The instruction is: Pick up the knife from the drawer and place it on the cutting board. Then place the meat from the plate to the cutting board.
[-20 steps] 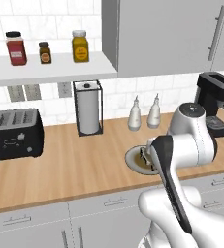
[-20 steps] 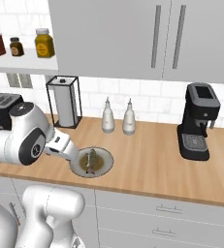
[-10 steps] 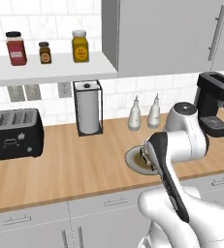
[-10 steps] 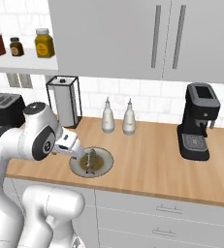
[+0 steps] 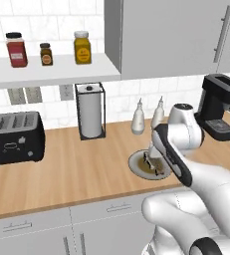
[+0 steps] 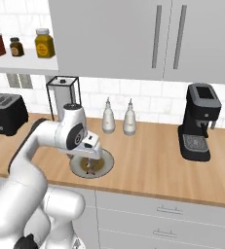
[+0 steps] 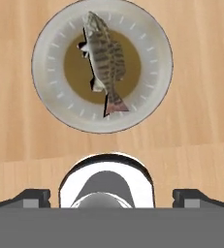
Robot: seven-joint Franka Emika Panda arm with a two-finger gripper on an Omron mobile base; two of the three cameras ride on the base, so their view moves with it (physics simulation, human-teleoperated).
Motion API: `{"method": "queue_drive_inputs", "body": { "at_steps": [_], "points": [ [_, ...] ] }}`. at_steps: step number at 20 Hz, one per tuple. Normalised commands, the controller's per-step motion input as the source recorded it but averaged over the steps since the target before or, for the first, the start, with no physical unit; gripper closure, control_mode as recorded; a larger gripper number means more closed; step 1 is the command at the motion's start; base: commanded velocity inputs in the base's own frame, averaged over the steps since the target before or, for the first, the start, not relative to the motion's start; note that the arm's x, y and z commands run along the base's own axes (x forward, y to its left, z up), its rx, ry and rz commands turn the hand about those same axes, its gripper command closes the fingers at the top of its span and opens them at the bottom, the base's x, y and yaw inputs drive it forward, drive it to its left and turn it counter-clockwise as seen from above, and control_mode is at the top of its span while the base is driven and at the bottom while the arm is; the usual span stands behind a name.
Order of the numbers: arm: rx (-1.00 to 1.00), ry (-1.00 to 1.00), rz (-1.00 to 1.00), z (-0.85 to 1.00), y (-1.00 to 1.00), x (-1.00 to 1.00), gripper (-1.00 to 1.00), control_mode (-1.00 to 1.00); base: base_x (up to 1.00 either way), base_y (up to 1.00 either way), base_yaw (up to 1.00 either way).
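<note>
On the wooden counter sits the round pale grey plate [image 7: 154, 94], also seen as plate [image 5: 135, 163] and plate [image 6: 107, 162]. The meat [image 7: 106, 54], a striped grey-brown fish-shaped piece, lies on the plate's brown centre. My gripper [image 7: 114, 197] hovers just above the plate, pointing down at it, with its jaws wide open and nothing between them; it appears as gripper [image 5: 151, 162] and gripper [image 6: 89, 167]. The knife and the cutting board are out of view. Closed grey drawer fronts [image 6: 162, 210] run under the counter; which one is the task's drawer I cannot tell.
A black toaster [image 5: 13, 138] stands at the left, a paper-towel holder [image 5: 90, 112] behind the plate, two white bottles [image 6: 118, 116] by the wall, a black coffee machine [image 6: 199, 121] at the right. A shelf with jars [image 5: 47, 52] and wall cabinets hang overhead.
The arm's upper links have swung sideways and its elbow has shifted, while the hand has moved to above the plate. The jaws remain open and the meat has not moved.
</note>
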Motion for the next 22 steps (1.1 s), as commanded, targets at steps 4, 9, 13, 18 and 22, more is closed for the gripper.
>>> {"method": "queue_drive_inputs", "body": {
  "at_steps": [4,9,13,18,22],
  "points": [
    [-0.02,0.00,0.04,-0.66,0.00,0.46,-1.00,-1.00,0.00,0.00,0.00],
    [-0.04,0.00,0.04,-0.39,0.00,0.44,-1.00,-1.00,0.00,0.00,0.00],
    [-0.02,0.00,0.00,-0.33,0.01,0.63,-1.00,-1.00,0.00,0.00,0.00],
    [0.00,0.00,0.00,-0.35,0.00,0.58,-1.00,-1.00,0.00,0.00,0.00],
    [0.00,0.00,0.00,-0.46,0.00,0.19,-1.00,-1.00,0.00,0.00,0.00]
  ]
}}
